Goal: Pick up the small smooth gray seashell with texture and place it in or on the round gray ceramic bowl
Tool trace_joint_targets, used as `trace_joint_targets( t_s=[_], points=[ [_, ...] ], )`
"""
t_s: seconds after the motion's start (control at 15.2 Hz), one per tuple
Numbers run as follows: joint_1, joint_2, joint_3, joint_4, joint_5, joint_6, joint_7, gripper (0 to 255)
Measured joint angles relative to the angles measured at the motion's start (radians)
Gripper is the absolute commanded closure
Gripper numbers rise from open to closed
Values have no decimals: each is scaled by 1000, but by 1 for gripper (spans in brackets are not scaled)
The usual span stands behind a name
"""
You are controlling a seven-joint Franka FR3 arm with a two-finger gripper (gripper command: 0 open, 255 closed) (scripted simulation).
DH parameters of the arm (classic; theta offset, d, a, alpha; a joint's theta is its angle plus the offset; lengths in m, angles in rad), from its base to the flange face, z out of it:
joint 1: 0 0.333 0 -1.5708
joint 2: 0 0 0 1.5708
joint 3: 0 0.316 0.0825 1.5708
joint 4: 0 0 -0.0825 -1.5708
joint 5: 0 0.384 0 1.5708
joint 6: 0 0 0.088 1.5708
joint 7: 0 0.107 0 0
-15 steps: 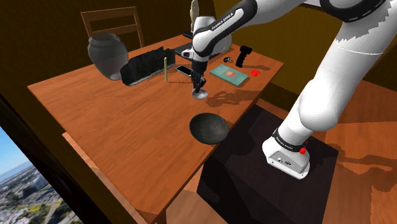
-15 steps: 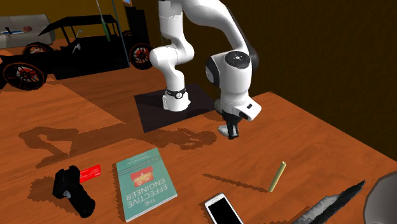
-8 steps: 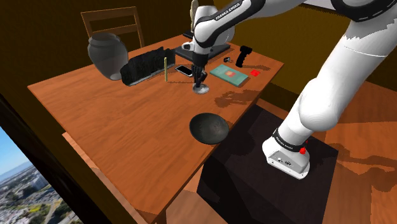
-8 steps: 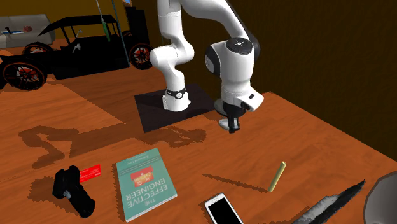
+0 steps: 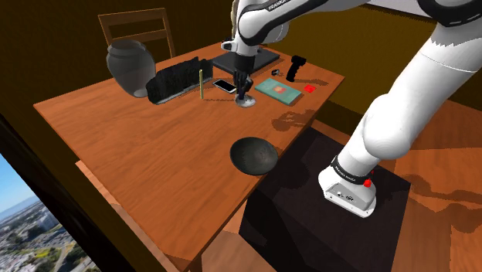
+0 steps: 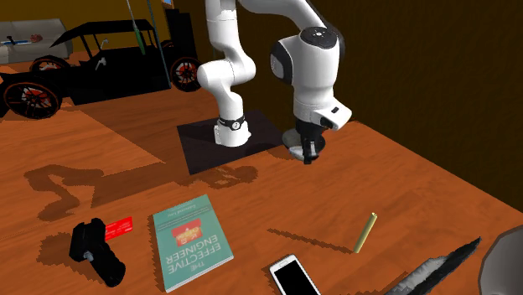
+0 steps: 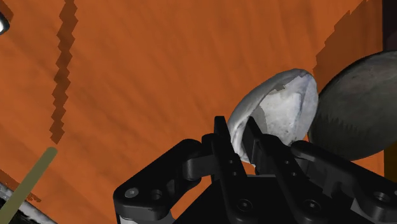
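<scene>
With the gripper (image 7: 235,130) pinching the rim of the pale grey seashell (image 7: 280,111) (aloft over the table (image 5: 154,147), not yet above the bowl (image 5: 255,156)), carry level to bowl centre, lower close, then release without jerking so thin a hold.

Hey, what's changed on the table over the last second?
The gripper, shut on the shell, has risen and carried it up off the table. The bowl, book and phone stayed put.
</scene>
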Motion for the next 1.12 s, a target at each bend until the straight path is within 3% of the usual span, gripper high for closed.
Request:
trace_joint_targets(
  t_s=[0.53,1.12],
  points=[
    [64,-213,79,-215,21,22,128,255],
    [160,-410,198,-392,95,30,287,255]
  ],
)
